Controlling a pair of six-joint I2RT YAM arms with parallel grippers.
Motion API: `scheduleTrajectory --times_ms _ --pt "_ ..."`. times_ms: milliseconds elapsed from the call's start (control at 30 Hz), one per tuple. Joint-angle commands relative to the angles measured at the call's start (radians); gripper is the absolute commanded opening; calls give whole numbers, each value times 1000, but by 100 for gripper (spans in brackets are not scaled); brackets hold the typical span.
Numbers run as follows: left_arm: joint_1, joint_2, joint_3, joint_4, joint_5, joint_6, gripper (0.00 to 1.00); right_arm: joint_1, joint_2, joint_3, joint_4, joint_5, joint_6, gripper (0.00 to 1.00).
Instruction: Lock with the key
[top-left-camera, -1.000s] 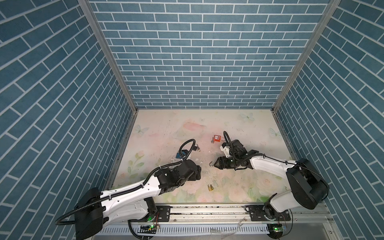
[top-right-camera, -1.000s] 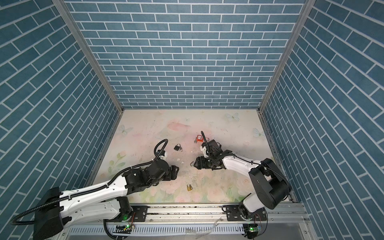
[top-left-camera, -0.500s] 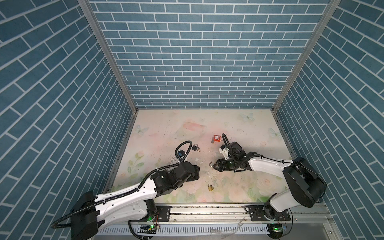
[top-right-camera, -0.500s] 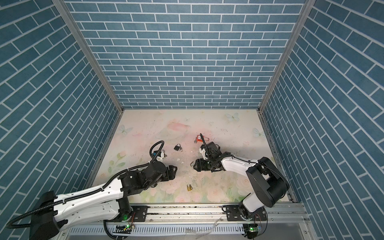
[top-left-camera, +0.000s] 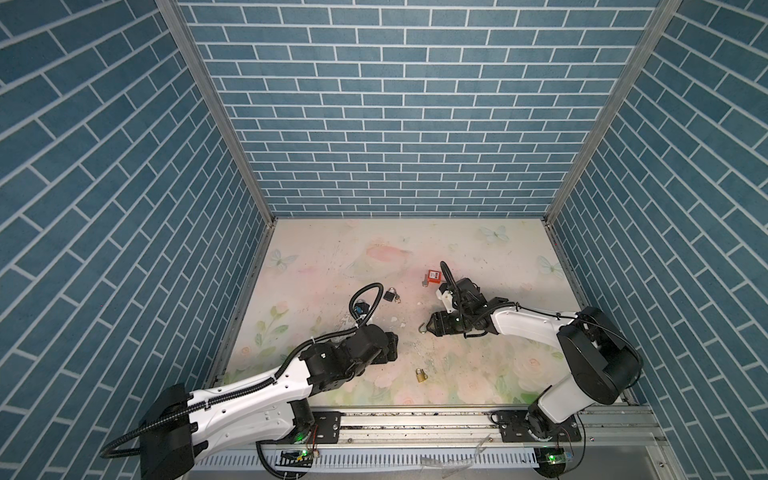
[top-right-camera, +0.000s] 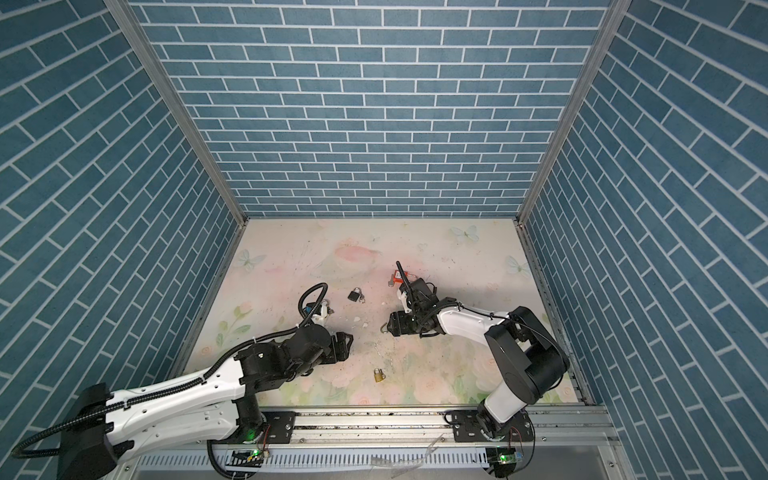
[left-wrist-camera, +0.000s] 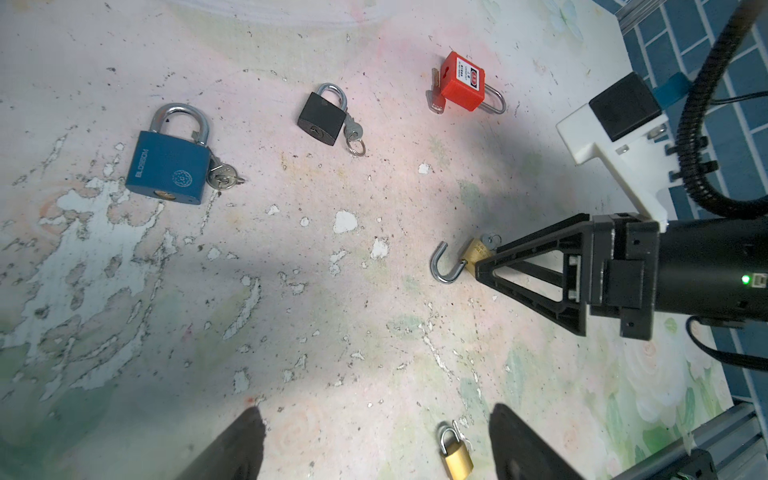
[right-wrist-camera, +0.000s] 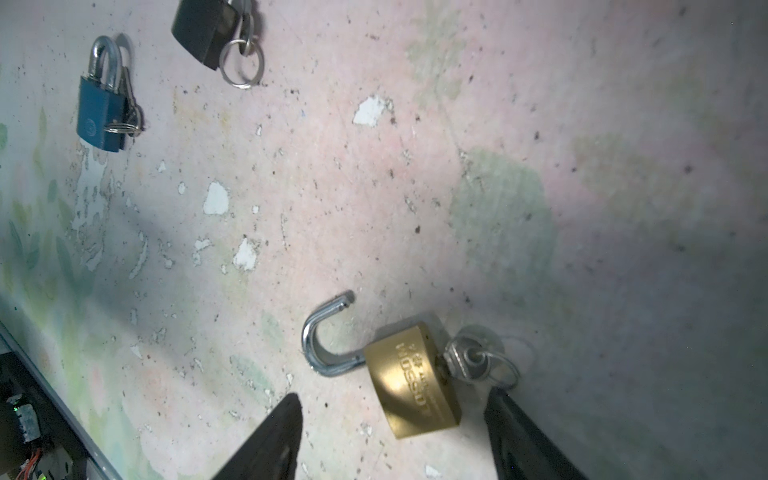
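— Anything change?
— Hardly; nothing's really moved. Left fingers (left-wrist-camera: 232, 449) gape empty. Right fingers (right-wrist-camera: 270, 440) stay spread astride the brass padlock (right-wrist-camera: 411, 382) on the surface (right-wrist-camera: 415, 187), key (right-wrist-camera: 463, 361) in, shackle (right-wrist-camera: 320, 345) open, nothing gripped. Locking hasn't begun, I'd say.

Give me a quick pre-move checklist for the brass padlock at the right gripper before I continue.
1. Shackle of the brass padlock shut: not ok, it stands swung open.
2. Key seated in the padlock: ok, it sticks out of the body's base.
3. Right gripper placed for a grasp: ok, jaws open, with the padlock lying between them.
4. Left gripper free to help: ok, open and empty.
5. Blue padlock, black padlock and red padlock out of the way: ok, all lie apart.
6. Small brass padlock out of the way: ok, it lies apart, near the left gripper.
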Motion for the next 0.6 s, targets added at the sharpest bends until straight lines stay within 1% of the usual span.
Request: scheduleTrajectory --times_ms 0,133,267,367,567 --pt "-4 -20 -15 -19 -40 14 86 32 23 19 -33 2 -13 71" --pt "-5 -34 -27 -19 -43 14 86 81 45 24 -41 1 13 69" --pt "-5 -47 -37 -20 -43 14 86 121 51 23 -59 27 75 68" --pt "-5 -53 -41 -22 -44 11 86 148 36 13 -39 36 115 68" --pt "-4 -45 -30 -28 -43 19 86 153 22 22 -21 37 129 68"
